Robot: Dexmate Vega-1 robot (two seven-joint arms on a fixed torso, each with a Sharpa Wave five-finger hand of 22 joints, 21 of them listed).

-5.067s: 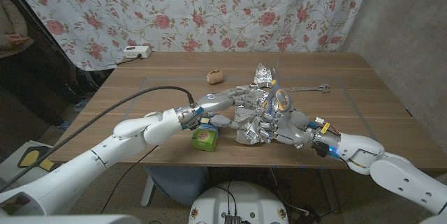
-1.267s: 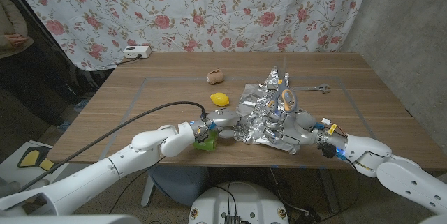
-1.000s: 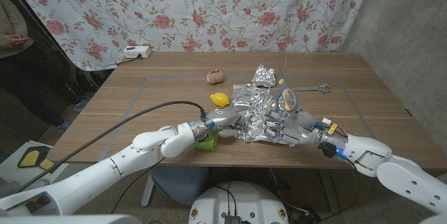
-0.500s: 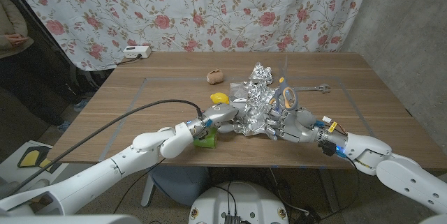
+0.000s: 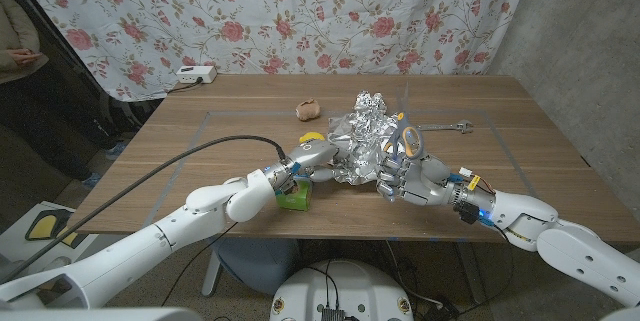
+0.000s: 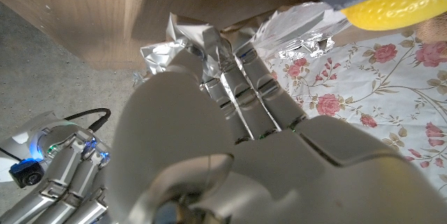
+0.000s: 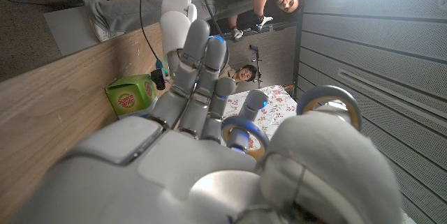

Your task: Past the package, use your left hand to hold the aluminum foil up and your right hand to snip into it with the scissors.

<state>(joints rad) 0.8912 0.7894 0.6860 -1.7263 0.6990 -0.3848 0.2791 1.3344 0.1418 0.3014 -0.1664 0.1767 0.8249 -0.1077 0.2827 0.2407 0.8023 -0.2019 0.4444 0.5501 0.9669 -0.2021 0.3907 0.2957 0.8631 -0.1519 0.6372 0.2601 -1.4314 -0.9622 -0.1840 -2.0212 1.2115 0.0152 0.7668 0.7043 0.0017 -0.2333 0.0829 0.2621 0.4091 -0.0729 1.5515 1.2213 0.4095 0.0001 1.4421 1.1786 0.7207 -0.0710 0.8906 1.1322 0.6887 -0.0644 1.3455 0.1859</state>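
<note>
Aluminum foil (image 5: 365, 136) is a crumpled, bunched-up sheet raised off the table near mid-tabletop, past the green package (image 5: 293, 196), which sits at the near edge. Left hand (image 5: 318, 161) reaches in from the package side w/ fingers closed on the foil's lower-left edge; in the left wrist view the fingers (image 6: 237, 88) run up into the foil folds. Right hand (image 5: 408, 173) is just right of the foil, touching it, fingers curled through the blue-and-yellow handles of the scissors (image 5: 408, 143); blades point up above the handles, not in the sheet. Lemon (image 5: 310, 138) sits just behind the left hand. Further back: small brown lump (image 5: 309, 110), wrench (image 5: 445, 126) to the right, white power strip (image 5: 196, 74) at far-left corner of wooden table (image 5: 540, 161). Person's arm (image 5: 20, 56) at pic's left edge.
</note>
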